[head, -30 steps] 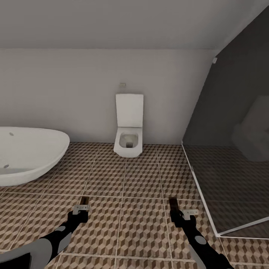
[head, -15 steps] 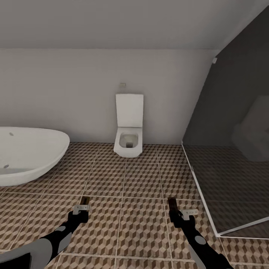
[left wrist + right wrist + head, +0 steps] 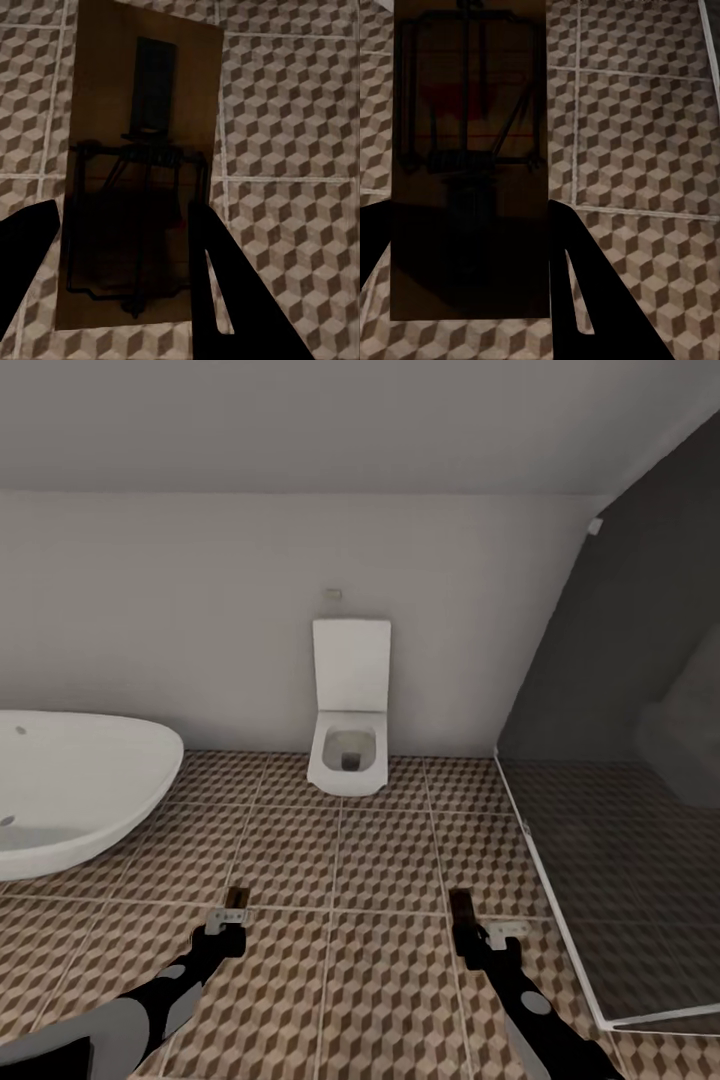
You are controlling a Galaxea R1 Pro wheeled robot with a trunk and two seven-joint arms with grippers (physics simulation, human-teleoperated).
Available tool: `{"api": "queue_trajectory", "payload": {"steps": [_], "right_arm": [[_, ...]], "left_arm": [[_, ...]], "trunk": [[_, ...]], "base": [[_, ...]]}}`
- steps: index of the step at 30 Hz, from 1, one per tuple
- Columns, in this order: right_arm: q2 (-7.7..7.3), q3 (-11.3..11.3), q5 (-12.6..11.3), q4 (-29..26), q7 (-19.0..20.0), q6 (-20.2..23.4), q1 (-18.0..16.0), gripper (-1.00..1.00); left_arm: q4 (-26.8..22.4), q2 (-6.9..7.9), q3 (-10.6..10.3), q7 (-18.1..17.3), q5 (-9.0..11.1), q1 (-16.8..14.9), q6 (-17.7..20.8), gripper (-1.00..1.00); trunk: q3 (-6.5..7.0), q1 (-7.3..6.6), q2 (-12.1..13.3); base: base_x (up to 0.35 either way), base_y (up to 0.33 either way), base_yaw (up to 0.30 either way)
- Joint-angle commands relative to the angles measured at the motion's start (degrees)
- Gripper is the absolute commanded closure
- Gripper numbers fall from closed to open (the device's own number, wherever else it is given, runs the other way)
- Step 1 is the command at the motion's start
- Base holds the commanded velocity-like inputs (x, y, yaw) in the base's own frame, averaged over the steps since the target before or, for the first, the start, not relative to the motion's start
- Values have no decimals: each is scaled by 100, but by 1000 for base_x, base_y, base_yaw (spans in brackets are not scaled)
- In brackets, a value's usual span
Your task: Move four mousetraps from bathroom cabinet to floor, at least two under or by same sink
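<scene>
Our left tool is clamped on one mousetrap, a flat brown wooden slab with dark wire parts, held over the bathroom floor just in front of the bathtub. Farther right of the bathtub, our right tool grips a second mousetrap above the same cube-patterned tiles.

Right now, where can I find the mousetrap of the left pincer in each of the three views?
Head view: the left mousetrap is a small brown slab at the tip of the left pincer, low and left of centre, over the bathroom floor.
Left wrist view: the left mousetrap stands large between the two dark fingers.
Right wrist view: another mousetrap is there instead.
Shared landmark: the cube-pattern tiles.
</scene>
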Motion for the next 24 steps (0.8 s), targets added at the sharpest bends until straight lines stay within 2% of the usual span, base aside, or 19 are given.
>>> {"api": "queue_trajectory", "payload": {"steps": [1, 5, 7, 10, 13, 16, 24], "right_arm": [[-4, 48, -75, 4, -13, -20, -5, 100], [17, 53, -76, 13, -14, -12, -5, 100], [36, 53, -76, 15, -10, 3, -5, 100], [135, 54, -76, 17, -1, 122, -5, 100], [251, 54, -76, 17, 18, 261, -5, 100], [428, 54, -76, 17, 21, 340, -5, 100], [489, 54, -76, 17, 80, 366, -5, 100]], "left_arm": [[-6, -13, -26, -19, 60, -3, -7, 100], [-16, -90, -96, -32, 50, -3, -7, 100], [-22, -154, -207, -35, 37, -3, -7, 100], [-30, -221, -447, -43, 32, 0, -7, 100], [-33, -269, -564, -140, 31, 4, -3, 100], [-34, -296, -609, -323, 31, 11, 1, 100], [-26, -296, -620, -388, 37, 15, 2, 100]], "trunk": [[-9, 4, -9], [-9, 4, -9], [-9, 4, -9], [-9, 4, -9], [-9, 4, -9], [-9, 4, -9], [-9, 4, -9]], "base": [[118, 4, 0], [45, 1, 0], [13, 0, 0], [4, 0, 0], [1, 0, 0], [0, 0, 0], [2, 0, 0]]}}
